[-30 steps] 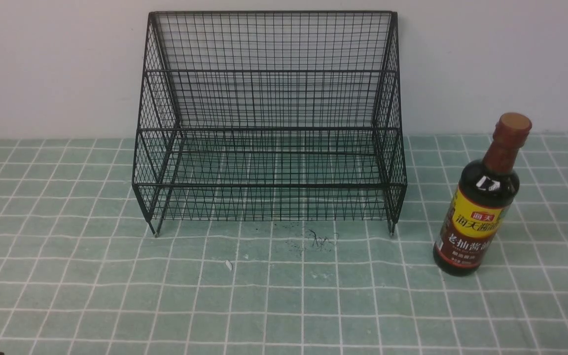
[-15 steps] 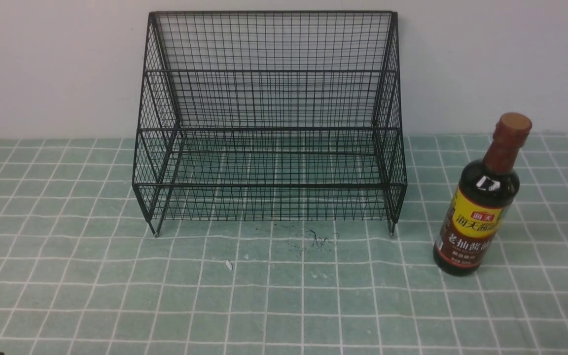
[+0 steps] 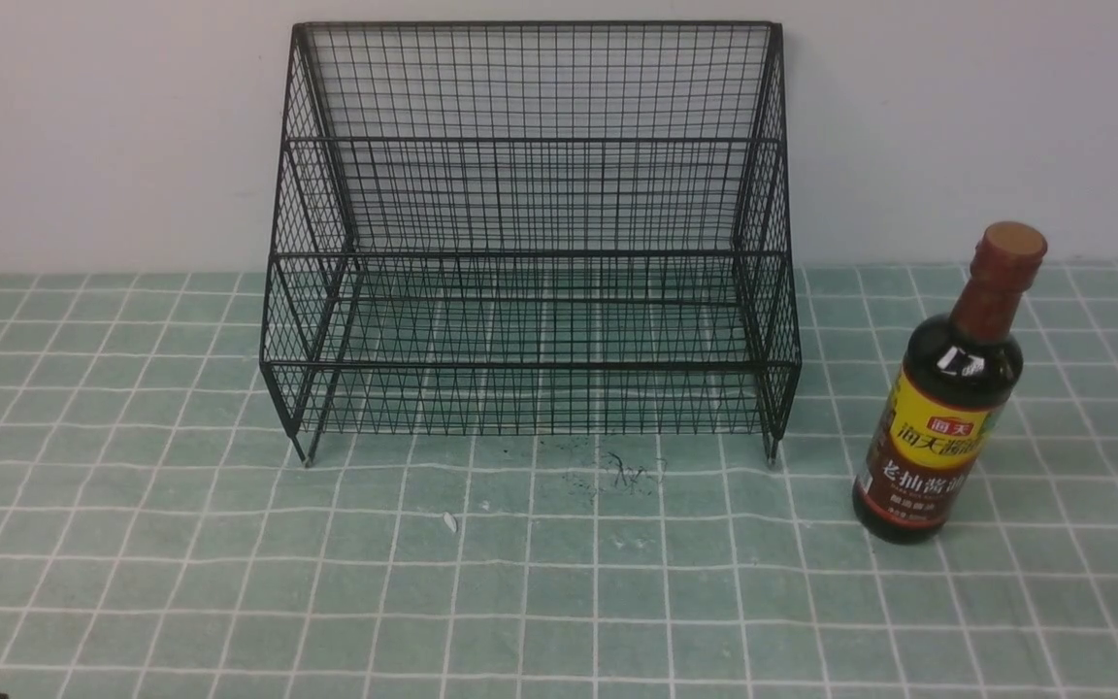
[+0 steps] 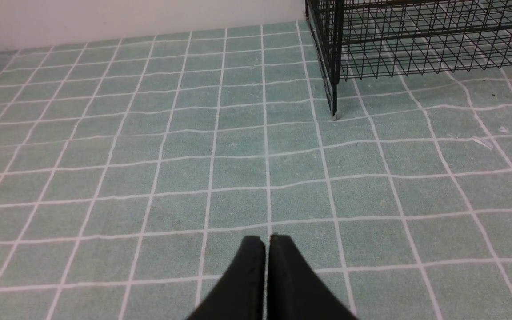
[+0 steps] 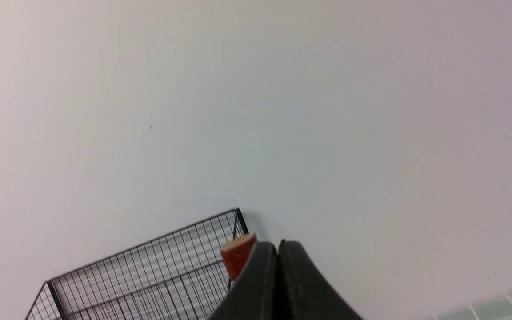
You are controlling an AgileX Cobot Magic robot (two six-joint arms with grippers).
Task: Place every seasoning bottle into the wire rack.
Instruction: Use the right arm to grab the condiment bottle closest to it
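Observation:
A dark soy sauce seasoning bottle (image 3: 942, 408) with a reddish-brown cap and yellow-and-red label stands upright on the green checked cloth, just right of the wire rack (image 3: 530, 243). The black two-tier rack stands against the back wall with nothing in it. Neither arm shows in the front view. In the left wrist view my left gripper (image 4: 267, 240) is shut with nothing in it, low over the cloth, well short of the rack's front foot (image 4: 334, 116). My right gripper (image 5: 278, 244) is shut and holds nothing; the bottle's cap (image 5: 237, 260) peeks out beside its fingers, the rack's top corner (image 5: 237, 213) behind.
The green checked cloth (image 3: 229, 544) covers the table up to a pale wall (image 3: 83, 126). A small white scrap (image 3: 450, 522) and some dark specks (image 3: 617, 471) lie on the cloth in front of the rack.

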